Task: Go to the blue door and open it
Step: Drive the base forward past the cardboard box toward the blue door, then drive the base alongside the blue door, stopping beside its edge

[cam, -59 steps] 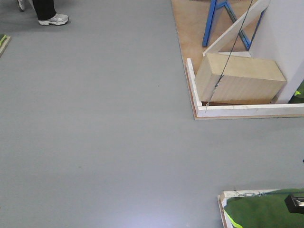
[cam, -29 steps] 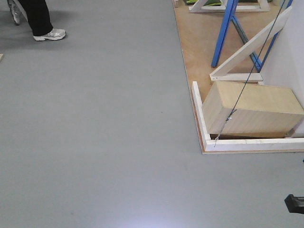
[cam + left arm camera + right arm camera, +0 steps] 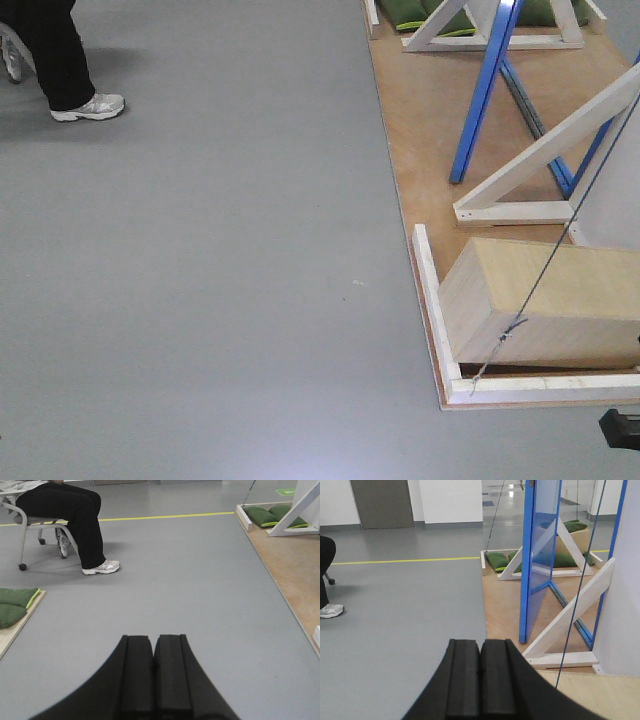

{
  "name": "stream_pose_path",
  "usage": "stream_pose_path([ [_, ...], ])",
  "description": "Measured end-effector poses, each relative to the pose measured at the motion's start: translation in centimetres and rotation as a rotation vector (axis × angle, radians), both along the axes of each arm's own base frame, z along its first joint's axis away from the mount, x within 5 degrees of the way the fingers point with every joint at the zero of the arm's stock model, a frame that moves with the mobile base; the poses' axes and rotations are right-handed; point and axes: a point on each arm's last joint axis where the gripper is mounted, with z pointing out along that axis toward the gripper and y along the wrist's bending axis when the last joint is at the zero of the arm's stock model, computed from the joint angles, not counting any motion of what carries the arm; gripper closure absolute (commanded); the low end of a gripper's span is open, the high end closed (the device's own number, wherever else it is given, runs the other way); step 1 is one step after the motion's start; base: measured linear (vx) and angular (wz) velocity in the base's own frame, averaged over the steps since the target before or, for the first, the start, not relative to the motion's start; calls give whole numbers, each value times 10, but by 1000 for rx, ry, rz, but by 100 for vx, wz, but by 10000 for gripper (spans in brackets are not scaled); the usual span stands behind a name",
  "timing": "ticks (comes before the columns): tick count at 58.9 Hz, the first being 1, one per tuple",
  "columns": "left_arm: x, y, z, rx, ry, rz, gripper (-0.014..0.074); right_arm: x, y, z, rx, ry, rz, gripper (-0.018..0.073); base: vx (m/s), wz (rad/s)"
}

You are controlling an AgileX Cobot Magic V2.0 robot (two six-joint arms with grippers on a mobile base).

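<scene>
Reading this as the drive-up step: nothing is touching the blue door yet.

Front view, left to right:
- A seated person's shoe is sitting in the upper left corner.
- Bare grey floor is filling the middle.
- The plywood platform is starting right of centre.
- White braces and a pale wooden box are sitting on the platform toward the right edge.
- A thin cable is running diagonally across the box.

The door is showing best in the right wrist view. It is standing upright on the platform, right of centre in the frame, seen at a steep angle and well apart from the gripper. Only part of the handle is showing, at the door's edge at the top of that view, so I can't tell which face is carrying it.

Next move, as I'm judging it: the base should be driving straight on along the platform edge until the lever comes fully into view, steering clear of the box and cable. One arm then needs to be opening its fingers before reaching for the lever.

Claws:
- Left gripper is pointing at open floor, fingers clenched pad to pad, gripping nothing and touching nothing.
- Right gripper is reading the same: pads pressed together, empty, aiming just left of the door.
</scene>
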Motion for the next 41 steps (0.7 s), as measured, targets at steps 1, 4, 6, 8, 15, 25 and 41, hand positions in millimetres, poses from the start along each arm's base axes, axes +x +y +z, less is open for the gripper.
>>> stream_pose_path([
  [1, 0, 0, 0, 0, 0, 0, 526, 0, 0, 0, 0, 0, 0, 557, 48, 0],
  [4, 0, 0, 0, 0, 0, 0, 526, 0, 0, 0, 0, 0, 0, 557, 48, 1],
  [6, 0, 0, 0, 0, 0, 0, 526, 0, 0, 0, 0, 0, 0, 557, 48, 1],
  [8, 0, 0, 0, 0, 0, 0, 526, 0, 0, 0, 0, 0, 0, 557, 48, 0],
  [15, 0, 0, 0, 0, 0, 0, 526, 0, 0, 0, 0, 1, 0, 557, 47, 0],
  [25, 0, 0, 0, 0, 0, 0, 526, 0, 0, 0, 0, 3, 0, 557, 47, -1],
  [41, 0, 0, 0, 0, 0, 0, 526, 0, 0, 0, 0, 3, 0, 557, 47, -1],
])
